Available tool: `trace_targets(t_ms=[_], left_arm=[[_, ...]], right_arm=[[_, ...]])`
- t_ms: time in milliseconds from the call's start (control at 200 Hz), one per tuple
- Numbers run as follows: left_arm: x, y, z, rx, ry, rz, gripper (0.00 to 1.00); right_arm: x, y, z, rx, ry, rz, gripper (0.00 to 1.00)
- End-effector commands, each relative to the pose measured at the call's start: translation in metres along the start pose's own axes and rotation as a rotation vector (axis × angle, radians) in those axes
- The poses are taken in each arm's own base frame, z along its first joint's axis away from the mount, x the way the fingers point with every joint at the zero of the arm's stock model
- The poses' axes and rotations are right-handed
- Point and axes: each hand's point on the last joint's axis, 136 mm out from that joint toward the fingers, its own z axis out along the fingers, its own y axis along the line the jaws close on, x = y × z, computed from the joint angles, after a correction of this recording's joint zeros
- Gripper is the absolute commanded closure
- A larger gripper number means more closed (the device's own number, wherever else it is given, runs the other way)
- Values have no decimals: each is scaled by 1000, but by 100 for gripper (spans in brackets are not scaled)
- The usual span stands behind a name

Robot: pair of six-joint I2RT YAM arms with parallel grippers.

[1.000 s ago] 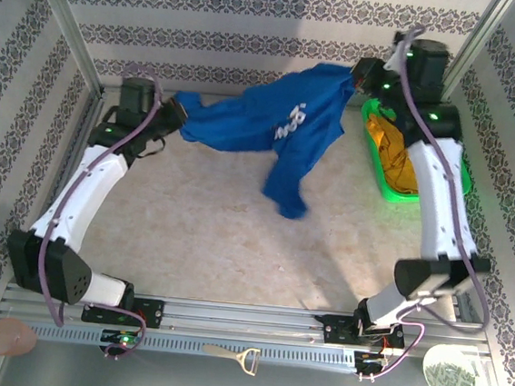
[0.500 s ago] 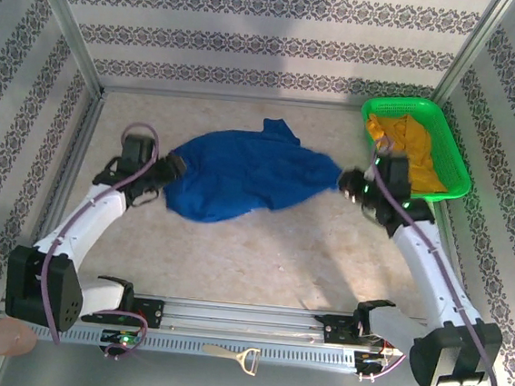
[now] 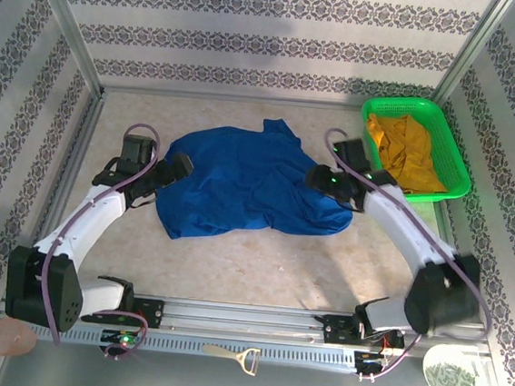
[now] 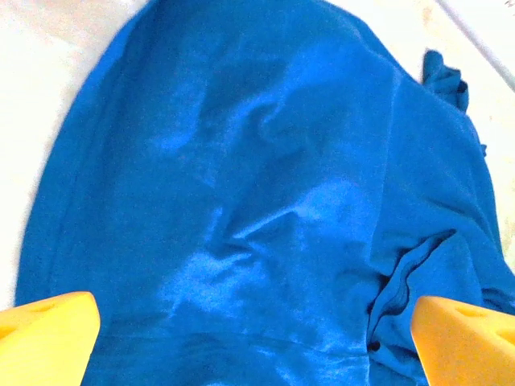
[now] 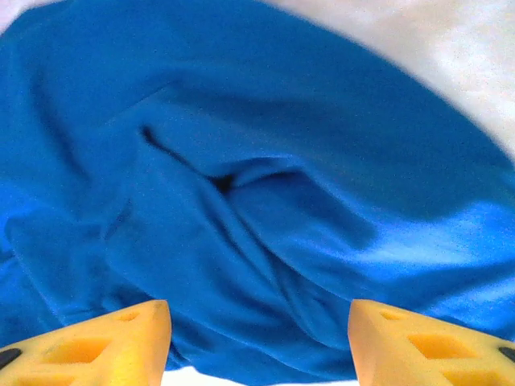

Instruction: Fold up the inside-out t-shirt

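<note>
Top external view: left hand (image 3: pixel 180 164) and right hand (image 3: pixel 319 178) sat at opposite edges of the blue t-shirt (image 3: pixel 245 184), both with fingers spread wide and gripping nothing. The shirt lay rumpled on the tabletop (image 3: pixel 233 255) between them. Cloth looked soft, light and limp, likely to sag and bunch; best pinched at hem corners or shoulder seams. Beyond, a green basket (image 3: pixel 403 102) held a yellow garment (image 3: pixel 407 153).

The top camera is looking down from above and behind the arm bases, taking in the whole pale speckled desk (image 3: pixel 233 255). The wrist cameras are peering close past the yellow left fingers (image 4: pixel 48 338) and yellow right fingers (image 5: pixel 96 346) at the crumpled royal-blue cloth t-shirt (image 3: pixel 240 187), which all three are sharing.
</note>
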Motion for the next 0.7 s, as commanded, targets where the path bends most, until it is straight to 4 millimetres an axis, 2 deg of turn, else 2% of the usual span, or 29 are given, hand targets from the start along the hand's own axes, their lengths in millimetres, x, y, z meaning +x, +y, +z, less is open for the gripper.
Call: trace_targets(t_ms=[0,80,170,325,480,694], left_arm=[[9,0,2,21,47,-26,0],[10,0,-2,28,43,-41,0],[10,-1,-9,26,38,-43,0],[9,-2,-17,23,31,-45,0],[7,-6,-24,28,40,-30,0],[0,-7,-32,33,16,-25,0]], right_arm=[[-2,42,31,-68,92,-164,38],[-10,61,57,-75,149,-226,37],[-20,72,80,-67,174,-265,38],[-26,76,113,-33,213,-296,39],[-30,73,130,-4,224,-319,40],[-12,68,143,0,276,-326,44]])
